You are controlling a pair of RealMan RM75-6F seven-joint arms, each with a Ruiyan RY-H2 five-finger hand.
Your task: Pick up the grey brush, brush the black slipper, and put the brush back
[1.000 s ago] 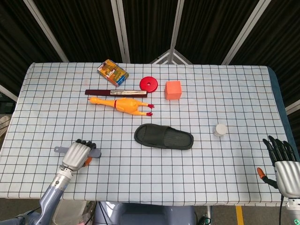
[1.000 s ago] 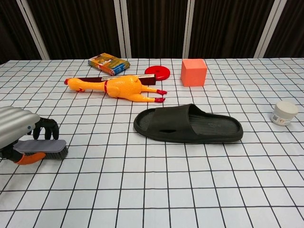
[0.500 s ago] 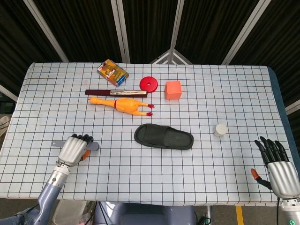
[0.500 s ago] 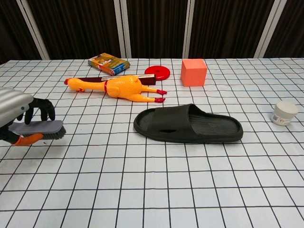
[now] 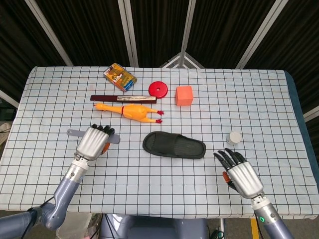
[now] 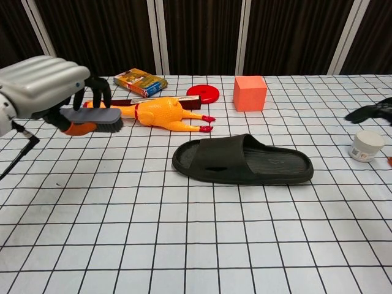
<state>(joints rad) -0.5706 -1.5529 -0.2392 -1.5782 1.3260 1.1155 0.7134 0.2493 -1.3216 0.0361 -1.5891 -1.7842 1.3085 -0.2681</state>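
My left hand [image 5: 93,142] [image 6: 46,86] grips the grey brush [image 5: 113,139] [image 6: 98,117], held in the air above the table, left of the black slipper [image 5: 174,145] [image 6: 242,160]. The brush handle sticks out past the hand on the left in the head view. The slipper lies flat near the table's middle, toe end pointing left. My right hand [image 5: 241,173] is open, fingers spread, over the table to the right of the slipper; only its fingertips [image 6: 370,112] show at the chest view's right edge.
A yellow rubber chicken [image 5: 130,111], a dark red bar [image 5: 122,99], a red disc [image 5: 158,89], an orange cube [image 5: 184,95] and a printed box [image 5: 119,77] lie behind the slipper. A small white jar [image 5: 234,138] stands at the right, close to my right hand.
My left hand has lifted the brush off the table and carried it up and rightward toward the slipper. My right hand has moved in from the table's right edge toward the slipper.
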